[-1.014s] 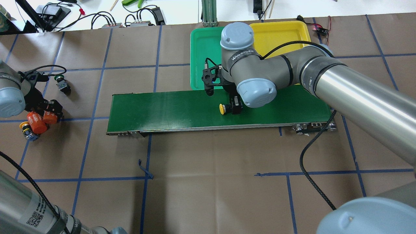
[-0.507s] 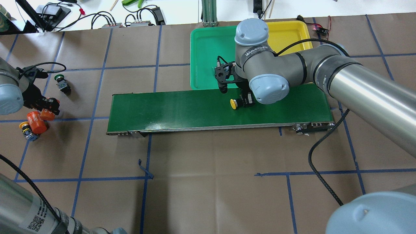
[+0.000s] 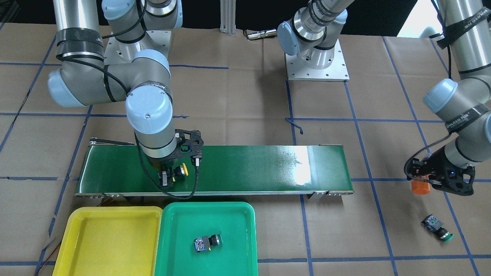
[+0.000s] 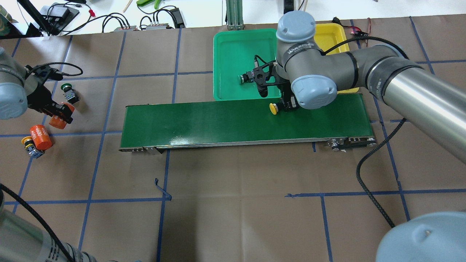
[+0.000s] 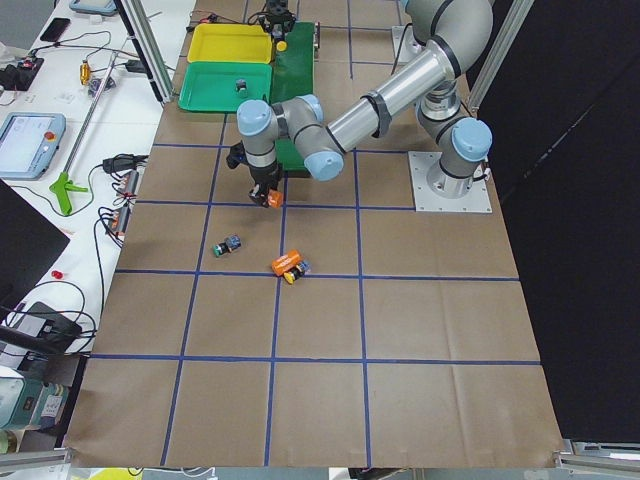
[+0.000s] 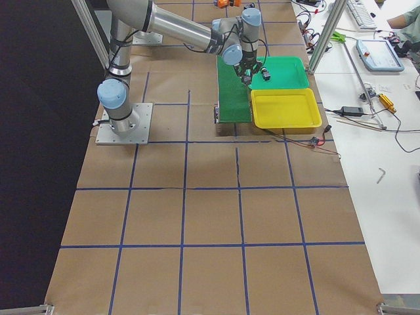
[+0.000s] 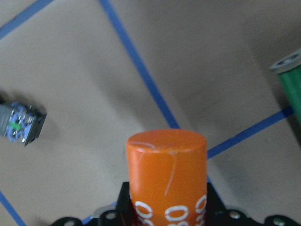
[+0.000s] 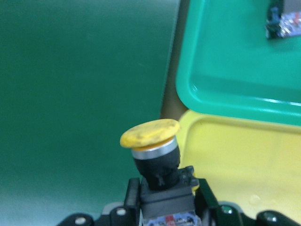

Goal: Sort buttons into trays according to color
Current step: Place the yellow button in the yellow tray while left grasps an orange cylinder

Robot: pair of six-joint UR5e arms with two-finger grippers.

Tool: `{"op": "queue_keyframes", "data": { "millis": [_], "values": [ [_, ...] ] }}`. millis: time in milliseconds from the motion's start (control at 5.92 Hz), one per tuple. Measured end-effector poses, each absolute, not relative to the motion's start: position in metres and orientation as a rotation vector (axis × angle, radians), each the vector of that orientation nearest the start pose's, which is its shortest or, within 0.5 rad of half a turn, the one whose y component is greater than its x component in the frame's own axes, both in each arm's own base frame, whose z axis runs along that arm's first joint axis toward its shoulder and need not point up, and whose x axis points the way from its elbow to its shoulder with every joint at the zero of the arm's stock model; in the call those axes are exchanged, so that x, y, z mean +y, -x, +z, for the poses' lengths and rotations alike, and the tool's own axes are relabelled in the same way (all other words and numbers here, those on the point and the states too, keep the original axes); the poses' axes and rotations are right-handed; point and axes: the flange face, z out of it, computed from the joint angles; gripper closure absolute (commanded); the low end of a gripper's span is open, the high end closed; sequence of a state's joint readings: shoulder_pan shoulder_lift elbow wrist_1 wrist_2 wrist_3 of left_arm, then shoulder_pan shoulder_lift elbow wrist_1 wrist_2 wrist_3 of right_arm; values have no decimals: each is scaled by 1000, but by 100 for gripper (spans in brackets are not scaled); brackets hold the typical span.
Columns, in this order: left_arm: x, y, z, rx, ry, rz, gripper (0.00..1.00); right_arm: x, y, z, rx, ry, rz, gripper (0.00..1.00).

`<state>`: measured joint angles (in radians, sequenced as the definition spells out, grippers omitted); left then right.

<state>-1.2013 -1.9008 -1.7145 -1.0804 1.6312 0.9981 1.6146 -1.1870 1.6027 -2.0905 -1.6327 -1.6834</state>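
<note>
Lower centre of the right wrist view, the right hand [image 8: 167,197] is clamped on a yellow button [image 8: 150,133] above the belt [image 8: 70,94]; beyond lies the yellow tray [image 8: 235,160], mostly hidden in the overhead view; the left hand [image 7: 167,209] clamps an orange cylinder [image 7: 167,165].

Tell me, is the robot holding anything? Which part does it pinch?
Yes. The right gripper pinches a yellow button by its black body, cap sticking out. The left gripper pinches an orange cylinder by its printed end.
</note>
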Motion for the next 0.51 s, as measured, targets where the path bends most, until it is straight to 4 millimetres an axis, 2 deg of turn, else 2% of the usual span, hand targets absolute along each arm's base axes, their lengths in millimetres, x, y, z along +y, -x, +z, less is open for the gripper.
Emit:
{"op": "queue_keyframes", "data": {
  "millis": [169,338,507],
  "values": [
    [-595,-51,297,2830,-1224,41,100,-651,-125,315,2160,2470,-69,90],
    [-596,-16,295,2713,-1484,58,100,-683,-97,302,2200,2443,-85,87],
    [-595,16,291,2575,-1733,71,100,-710,-75,275,2220,2388,-109,52]
  ]
}}
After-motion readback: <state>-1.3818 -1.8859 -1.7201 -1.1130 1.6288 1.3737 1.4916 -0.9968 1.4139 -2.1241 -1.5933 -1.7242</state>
